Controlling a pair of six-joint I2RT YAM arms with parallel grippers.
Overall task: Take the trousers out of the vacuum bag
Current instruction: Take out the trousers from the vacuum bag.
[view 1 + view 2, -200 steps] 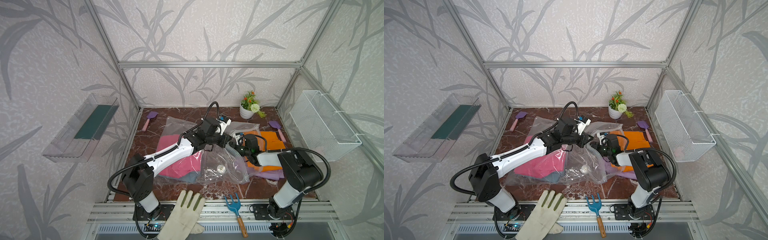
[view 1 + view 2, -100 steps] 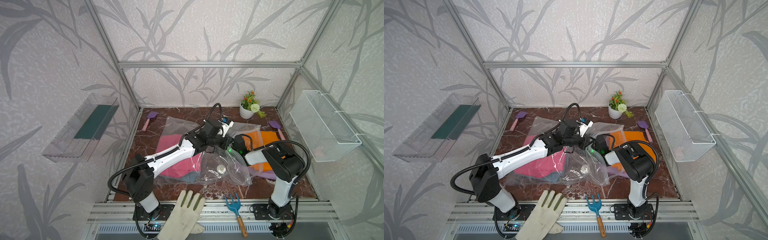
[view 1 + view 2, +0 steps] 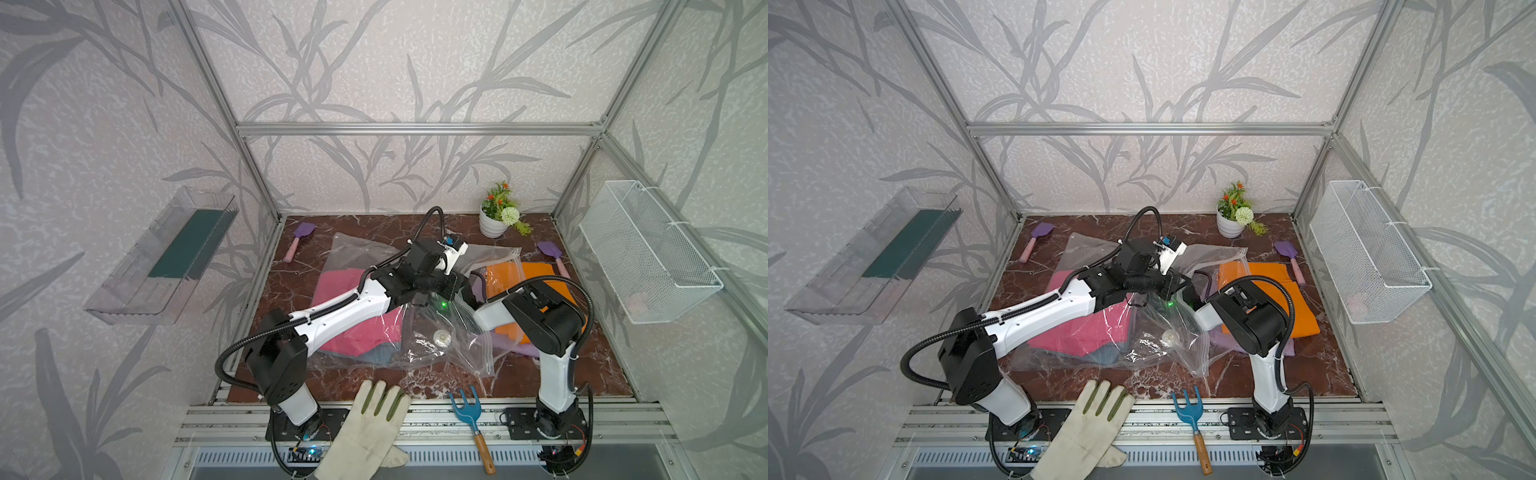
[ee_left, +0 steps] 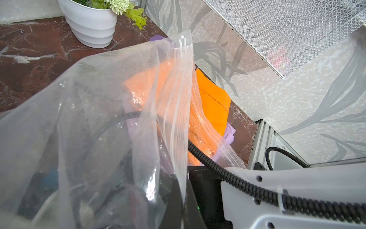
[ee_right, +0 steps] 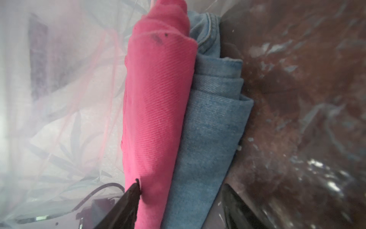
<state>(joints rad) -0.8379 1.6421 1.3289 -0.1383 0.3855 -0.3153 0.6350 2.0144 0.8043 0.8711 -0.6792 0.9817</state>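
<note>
Vacuum bag (image 3: 359,255) sprawls mid-table, pink trousers (image 5: 158,99) and denim trousers (image 5: 213,119) inside it, orange trousers (image 3: 536,274) over lilac trousers (image 3: 528,351) out beside it, left gripper (image 4: 182,198) clamped on its zip edge, right gripper (image 5: 181,184) inside, jaws astride pink and denim, can't tell if squeezing

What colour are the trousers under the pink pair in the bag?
Light blue denim trousers, clearest in the right wrist view.

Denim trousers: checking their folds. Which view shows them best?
Right wrist view: the denim trousers lie close up beside the pink trousers, seams sharp. Both top views show only a blue edge under the pink. Left wrist view shows nothing clear.
</note>
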